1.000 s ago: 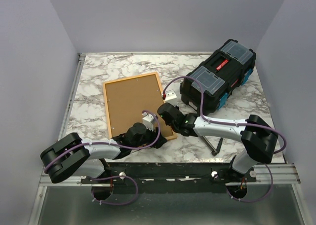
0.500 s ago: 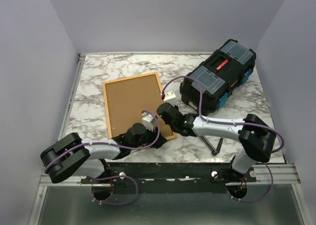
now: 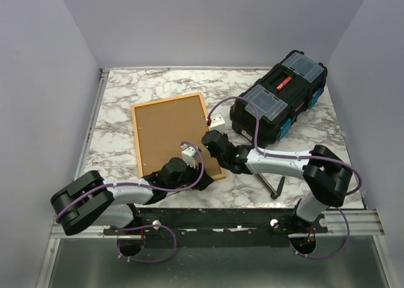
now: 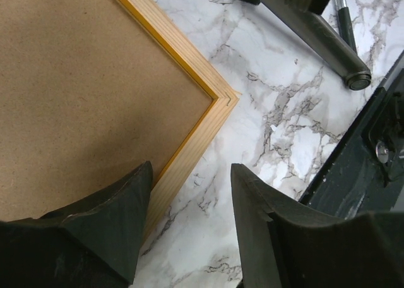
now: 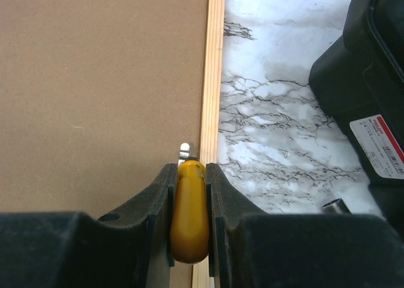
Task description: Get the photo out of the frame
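**Photo seated in frame; right jaws clamped on a yellow-handled tool at the frame's right rail**

The frame (image 3: 167,99) lies flat and face down on the marble worktop (image 3: 126,86), with its pale wooden back up and an orange line along the inner edge. The photo (image 3: 170,133) sits inside the frame, showing only its plain brown backing board.

Right jaws: nearly closed, gripping a yellow-handled tool (image 5: 188,218) between both fingers (image 5: 224,199). They are at the frame's right rail, above its inner edge. The tool's tip meets a small metal tab (image 5: 184,150) where the backing board joins that rail. Whether the tab is turned cannot be told.

Left jaws: about half open and holding nothing. They hang over the frame's near right corner, with one finger (image 4: 113,218) above the backing board and the frame's near rail, the other (image 4: 265,231) above bare marble just outside that corner. Contact with the frame cannot be confirmed.

A black toolbox (image 3: 278,102) stands on the worktop to the right of the frame and apart from it. A dark rod (image 4: 328,45) lies on the marble to the right of the frame's near corner.
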Controlling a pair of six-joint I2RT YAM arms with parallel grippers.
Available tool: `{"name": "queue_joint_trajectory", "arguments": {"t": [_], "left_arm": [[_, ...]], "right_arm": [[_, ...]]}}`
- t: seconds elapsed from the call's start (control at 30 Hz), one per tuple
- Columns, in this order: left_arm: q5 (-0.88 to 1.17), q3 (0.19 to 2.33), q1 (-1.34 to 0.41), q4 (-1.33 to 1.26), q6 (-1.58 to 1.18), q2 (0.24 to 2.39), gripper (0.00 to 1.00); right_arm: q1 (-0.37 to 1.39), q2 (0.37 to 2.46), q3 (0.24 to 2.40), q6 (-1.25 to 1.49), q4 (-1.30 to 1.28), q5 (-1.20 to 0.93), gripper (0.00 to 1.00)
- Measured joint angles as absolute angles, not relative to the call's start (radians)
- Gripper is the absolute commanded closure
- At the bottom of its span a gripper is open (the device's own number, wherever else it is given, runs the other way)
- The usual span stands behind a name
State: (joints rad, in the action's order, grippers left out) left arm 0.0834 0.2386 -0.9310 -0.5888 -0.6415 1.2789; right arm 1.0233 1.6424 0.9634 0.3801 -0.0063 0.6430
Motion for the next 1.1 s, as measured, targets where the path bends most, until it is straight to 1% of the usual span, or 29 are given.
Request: {"name": "queue_joint_trajectory", "arguments": {"t": [0.17, 0.3, 0.43, 0.5, 0.6, 0.63, 0.7, 0.73, 0.83, 0.9, 0.93, 1.07, 1.1], "left_arm": [[0.109, 0.239, -0.931, -0.516, -0.662, 1.204, 0.37], [0.12, 0.243, -0.931, -0.422, -0.688, 1.087, 0.27], [0.112, 0.301, -0.9, -0.254, -0.728, 0.956, 0.24], [0.099, 0.343, -0.84, -0.146, -0.757, 0.895, 0.21], [0.061, 0.392, -0.717, 0.012, -0.792, 0.814, 0.09], [0.031, 0.417, -0.646, 0.098, -0.809, 0.776, 0.06], [-0.032, 0.449, -0.551, 0.21, -0.834, 0.731, 0.05], [-0.06, 0.468, -0.473, 0.266, -0.844, 0.719, 0.05], [-0.092, 0.504, -0.312, 0.364, -0.85, 0.739, 0.05], [-0.091, 0.532, -0.196, 0.413, -0.847, 0.807, 0.05], [-0.084, 0.559, -0.111, 0.44, -0.842, 0.889, 0.05], [-0.076, 0.596, 0.028, 0.461, -0.832, 1.095, 0.08], [-0.076, 0.595, 0.04, 0.469, -0.831, 1.124, 0.11]], "right_arm": [[1.021, 1.594, 0.967, 0.372, -0.058, 0.642, 0.99], [0.989, 1.573, 1.007, 0.363, -0.081, 0.617, 0.99], [0.95, 1.596, 1.073, 0.342, -0.105, 0.596, 0.99], [0.939, 1.623, 1.116, 0.33, -0.112, 0.588, 0.99], [0.92, 1.677, 1.19, 0.313, -0.125, 0.568, 0.99], [0.916, 1.693, 1.212, 0.31, -0.13, 0.558, 0.99], [0.914, 1.713, 1.242, 0.303, -0.133, 0.537, 0.99], [0.914, 1.716, 1.249, 0.301, -0.134, 0.527, 0.99], [0.909, 1.716, 1.261, 0.297, -0.14, 0.502, 0.99], [0.908, 1.716, 1.261, 0.295, -0.141, 0.483, 0.99], [0.909, 1.716, 1.261, 0.294, -0.142, 0.476, 0.99], [0.908, 1.714, 1.259, 0.293, -0.143, 0.457, 0.99], [0.908, 1.713, 1.258, 0.292, -0.143, 0.453, 0.99]]}}
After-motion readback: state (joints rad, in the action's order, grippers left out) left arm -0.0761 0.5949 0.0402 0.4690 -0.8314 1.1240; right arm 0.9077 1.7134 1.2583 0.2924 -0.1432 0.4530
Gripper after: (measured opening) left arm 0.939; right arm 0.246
